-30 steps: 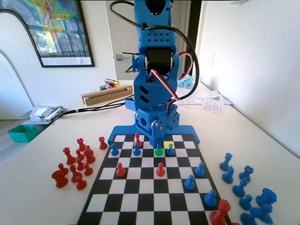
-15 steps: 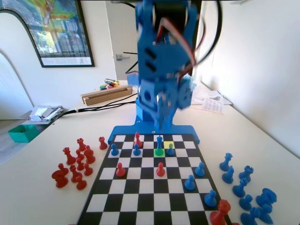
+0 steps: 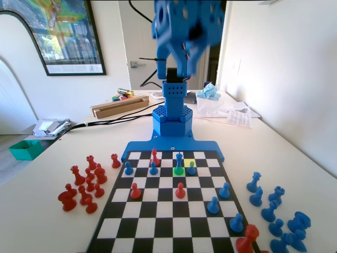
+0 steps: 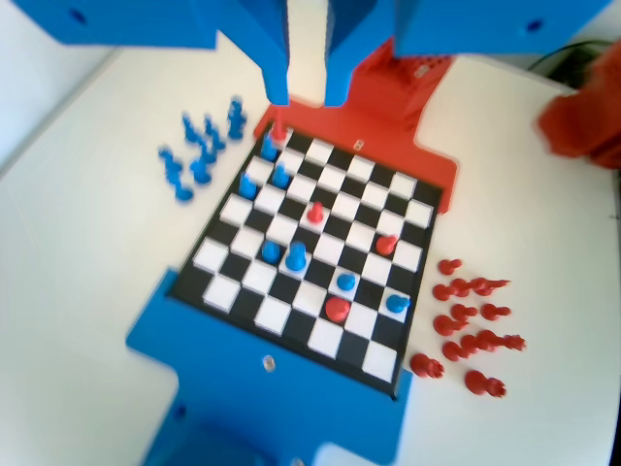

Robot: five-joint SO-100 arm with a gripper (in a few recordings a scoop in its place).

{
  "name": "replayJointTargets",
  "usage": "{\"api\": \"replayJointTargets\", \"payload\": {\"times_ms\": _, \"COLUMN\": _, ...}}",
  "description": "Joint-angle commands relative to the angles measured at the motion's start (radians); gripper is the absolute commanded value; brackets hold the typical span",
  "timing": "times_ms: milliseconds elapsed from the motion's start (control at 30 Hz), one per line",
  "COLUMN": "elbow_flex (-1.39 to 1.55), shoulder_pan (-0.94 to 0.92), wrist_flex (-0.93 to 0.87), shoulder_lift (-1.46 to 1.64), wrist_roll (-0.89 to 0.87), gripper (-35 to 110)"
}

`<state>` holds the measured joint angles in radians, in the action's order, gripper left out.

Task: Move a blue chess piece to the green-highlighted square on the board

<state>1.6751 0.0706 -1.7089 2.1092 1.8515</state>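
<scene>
One blue chess piece (image 3: 179, 163) stands on the green-highlighted square (image 3: 178, 171), far below the raised, narrowly parted, empty gripper (image 4: 308, 95).

High over the board (image 4: 320, 262), looking down. Gripper (image 4: 306, 97) hanging from the top edge, jaws slightly apart with nothing between them. Tall blue piece (image 4: 295, 256) upright on a square near the board's middle, a blue pawn (image 4: 271, 252) just left of it. Loose blue pieces (image 4: 199, 146) off the board at left, red pieces (image 4: 471, 325) at right.
</scene>
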Motion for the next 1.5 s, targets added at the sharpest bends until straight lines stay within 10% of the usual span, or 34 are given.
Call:
{"api": "replayJointTargets", "payload": {"times_ms": 0, "elbow_flex": -0.092, "shoulder_pan": -0.02, "wrist_flex": -0.066, "shoulder_lift": 0.186, "wrist_roll": -0.052, "gripper": 5}}
{"api": "replayJointTargets", "payload": {"times_ms": 800, "elbow_flex": 0.503, "shoulder_pan": -0.083, "wrist_flex": 0.13, "shoulder_lift": 0.917, "wrist_roll": -0.081, "gripper": 1}}
{"api": "replayJointTargets", "payload": {"times_ms": 1467, "elbow_flex": 0.506, "shoulder_pan": -0.092, "wrist_flex": 0.137, "shoulder_lift": 0.946, "wrist_roll": -0.084, "gripper": 2}}
